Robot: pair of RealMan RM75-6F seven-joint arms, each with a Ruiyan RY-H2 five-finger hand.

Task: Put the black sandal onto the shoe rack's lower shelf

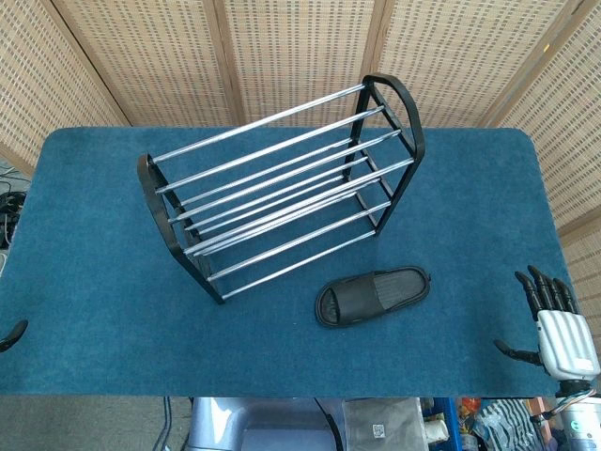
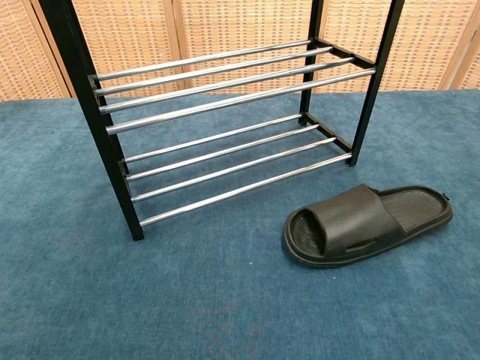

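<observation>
The black sandal (image 1: pixel 372 294) (image 2: pixel 367 223) lies flat on the blue table, just in front of the rack's right end, toe opening toward the left. The shoe rack (image 1: pixel 282 183) (image 2: pixel 225 112) has black end frames and chrome rods; its lower shelf (image 2: pixel 232 169) is bare. My right hand (image 1: pixel 556 324) hovers at the table's right front corner, fingers spread, holding nothing, well right of the sandal. Of my left hand only a dark tip (image 1: pixel 12 334) shows at the left edge; its fingers are hidden. Neither hand appears in the chest view.
The blue felt table (image 1: pixel 94 282) spreads around the rack. Woven screen panels (image 1: pixel 300 47) stand behind it. Below the front edge sit clutter and the robot's base (image 1: pixel 376 423).
</observation>
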